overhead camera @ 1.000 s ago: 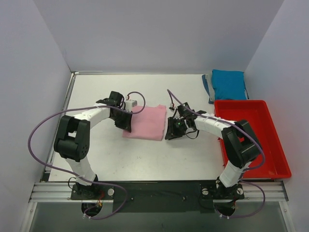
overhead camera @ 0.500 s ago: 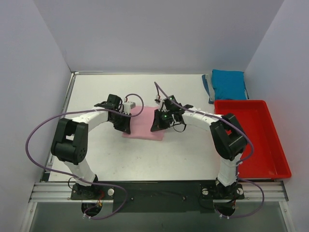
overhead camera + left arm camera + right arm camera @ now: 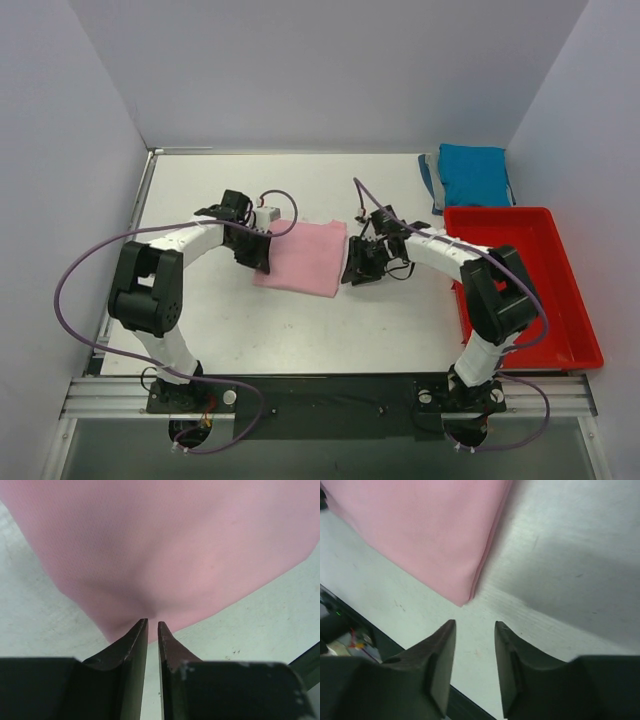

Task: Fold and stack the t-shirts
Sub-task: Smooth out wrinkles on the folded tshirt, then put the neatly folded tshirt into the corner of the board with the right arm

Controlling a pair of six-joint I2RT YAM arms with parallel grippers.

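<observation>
White walls close round a pale desk (image 3: 300,330). From above, the pink t-shirt (image 3: 302,258) lies mid-desk as a folded rectangle. The left pincer (image 3: 260,254) sits at its left edge and the right pincer (image 3: 352,271) just off its right edge. The teal t-shirt (image 3: 473,173) lies neatly folded on a stack in the far right corner, behind the red tray (image 3: 520,212) and well apart from the pink one.

On the left wrist view, the jaws stand almost together with only a thin slit between them. Their tips meet a pucker in the pink cloth, and I cannot tell whether fabric is caught there. If it is, pulling away would likely drag the fold open.

On the right wrist view, the pincer is released, with bare desk showing between its fingers (image 3: 445,650) and the shirt's corner just ahead of them. A careless sweep could snag that corner and peel the layers apart. Lifting the soft bundle by one edge for stacking could also let it sag and unfold.
</observation>
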